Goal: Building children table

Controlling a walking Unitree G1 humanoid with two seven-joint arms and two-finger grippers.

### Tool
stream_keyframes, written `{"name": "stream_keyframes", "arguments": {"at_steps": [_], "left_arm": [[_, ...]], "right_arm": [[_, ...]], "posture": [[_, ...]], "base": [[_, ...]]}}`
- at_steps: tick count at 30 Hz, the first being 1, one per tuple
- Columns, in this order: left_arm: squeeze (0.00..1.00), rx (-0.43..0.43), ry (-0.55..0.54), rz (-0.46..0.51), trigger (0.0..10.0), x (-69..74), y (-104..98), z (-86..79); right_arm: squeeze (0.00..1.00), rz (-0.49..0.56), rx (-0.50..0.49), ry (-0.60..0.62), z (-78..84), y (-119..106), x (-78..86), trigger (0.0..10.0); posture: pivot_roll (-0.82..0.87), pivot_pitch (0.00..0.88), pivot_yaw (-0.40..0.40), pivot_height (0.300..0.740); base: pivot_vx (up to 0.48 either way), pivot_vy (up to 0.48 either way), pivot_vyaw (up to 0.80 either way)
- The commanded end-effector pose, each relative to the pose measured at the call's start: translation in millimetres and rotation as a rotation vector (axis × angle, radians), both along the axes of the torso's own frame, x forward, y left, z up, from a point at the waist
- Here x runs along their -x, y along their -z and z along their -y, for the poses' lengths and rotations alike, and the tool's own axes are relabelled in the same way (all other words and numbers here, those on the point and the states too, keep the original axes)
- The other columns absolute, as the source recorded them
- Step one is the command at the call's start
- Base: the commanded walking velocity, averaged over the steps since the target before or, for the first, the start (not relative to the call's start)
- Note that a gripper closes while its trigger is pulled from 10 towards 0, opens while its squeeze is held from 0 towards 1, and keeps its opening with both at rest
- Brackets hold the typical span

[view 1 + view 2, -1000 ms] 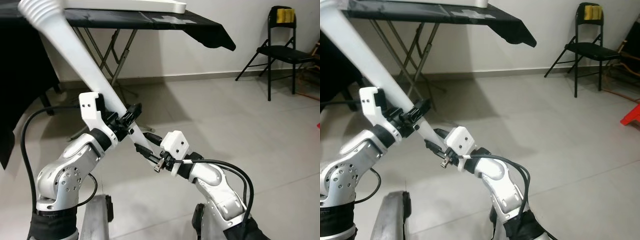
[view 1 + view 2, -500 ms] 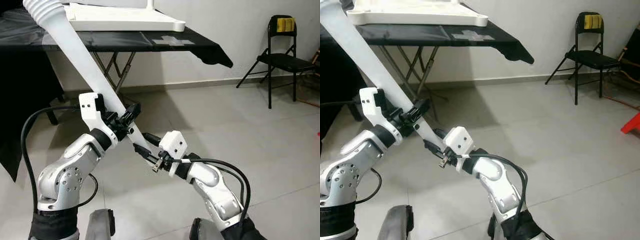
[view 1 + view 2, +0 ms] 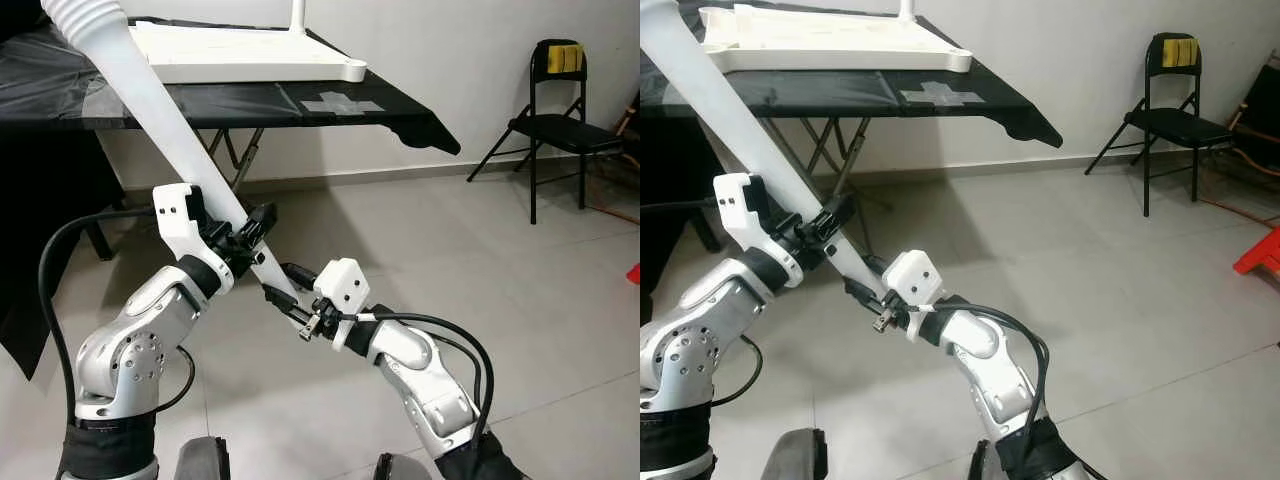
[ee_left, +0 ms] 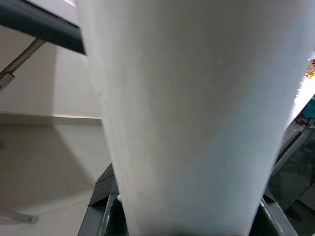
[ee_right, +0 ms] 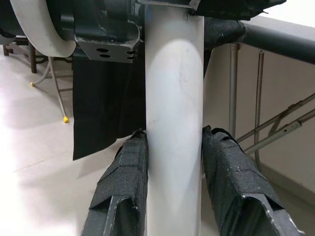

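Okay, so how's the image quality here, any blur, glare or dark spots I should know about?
Left eye view: sharp, evenly lit, soft shadow on the floor under the black-draped folding table. Left wrist view: the long white plastic table leg is so close that it is soft and featureless. Right wrist view: the leg and the right hand fingers are crisp; the background is bright.

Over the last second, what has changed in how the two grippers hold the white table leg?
Nothing in the grip: the left gripper and right gripper stay clamped on the white table leg, tilted as before. The camera has risen with both grippers, showing more of the white tabletop.
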State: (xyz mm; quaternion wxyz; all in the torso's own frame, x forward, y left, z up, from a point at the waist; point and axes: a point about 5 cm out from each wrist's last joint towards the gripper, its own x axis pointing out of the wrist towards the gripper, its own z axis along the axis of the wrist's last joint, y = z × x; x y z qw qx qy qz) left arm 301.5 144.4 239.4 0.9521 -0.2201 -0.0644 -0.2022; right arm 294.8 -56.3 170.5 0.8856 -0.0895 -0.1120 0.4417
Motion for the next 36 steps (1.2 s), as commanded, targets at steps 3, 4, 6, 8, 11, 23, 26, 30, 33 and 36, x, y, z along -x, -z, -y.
{"name": "stream_keyframes", "arguments": {"at_steps": [3, 4, 6, 8, 11, 23, 26, 30, 33, 36], "left_arm": [[0.00, -0.033, -0.168, -0.030, 0.0, -5.6, 5.8, -28.4], [0.00, -0.034, -0.170, -0.029, 0.0, -5.8, 6.3, -28.8], [0.00, -0.035, -0.172, -0.028, 0.0, -5.8, 6.8, -29.2], [0.00, -0.037, -0.173, -0.028, 0.0, -5.8, 7.3, -29.6], [0.00, -0.039, -0.175, -0.028, 0.0, -5.5, 8.1, -30.2], [0.00, -0.058, -0.180, -0.029, 0.0, -6.4, 10.7, -29.8], [0.00, -0.084, -0.210, -0.019, 0.0, -7.5, 10.7, -34.0], [0.00, -0.181, -0.255, 0.004, 0.0, -8.6, 11.3, -38.9], [0.00, -0.227, -0.266, 0.009, 0.0, -7.6, 14.9, -38.5], [0.00, -0.269, -0.268, 0.013, 0.0, -5.2, 19.0, -36.7]], "right_arm": [[1.00, 0.020, -0.051, 0.078, 18.8, -14.6, -4.9, 0.0], [1.00, 0.018, -0.053, 0.080, 19.2, -15.8, -4.0, 10.0], [1.00, 0.015, -0.053, 0.082, 19.6, -16.2, -3.2, 10.0], [1.00, 0.014, -0.052, 0.085, 20.0, -16.2, -2.8, 10.0], [1.00, 0.015, -0.049, 0.091, 21.4, -16.8, -1.6, 10.0], [1.00, -0.013, -0.067, 0.102, 22.3, -14.7, 8.1, 10.0], [1.00, -0.037, -0.068, 0.103, 23.0, -11.8, 12.6, 10.0], [1.00, -0.083, -0.066, 0.107, 25.8, -5.0, 18.5, 10.0], [1.00, -0.107, -0.065, 0.138, 29.3, -1.0, 19.3, 10.0], [1.00, -0.135, -0.081, 0.186, 33.8, 1.9, 17.6, 10.0]], "posture": [[-0.01, 0.000, -0.096, 0.595], [-0.01, 0.000, -0.097, 0.600], [-0.01, 0.000, -0.097, 0.605], [-0.01, 0.000, -0.097, 0.610], [-0.02, 0.000, -0.097, 0.620], [-0.02, 0.000, -0.095, 0.660], [-0.03, 0.000, -0.097, 0.670], [-0.03, 0.000, -0.099, 0.685], [-0.03, 0.000, -0.096, 0.695], [-0.03, 0.000, -0.094, 0.705]], "base": [[0.000, 0.000, 0.00], [0.000, 0.000, 0.00], [0.000, 0.000, 0.00], [0.000, 0.000, 0.00], [0.000, 0.000, 0.00], [0.000, 0.000, 0.00], [0.000, 0.000, 0.00], [0.000, 0.000, 0.00], [0.000, 0.000, 0.00], [0.000, 0.000, 0.00]]}}
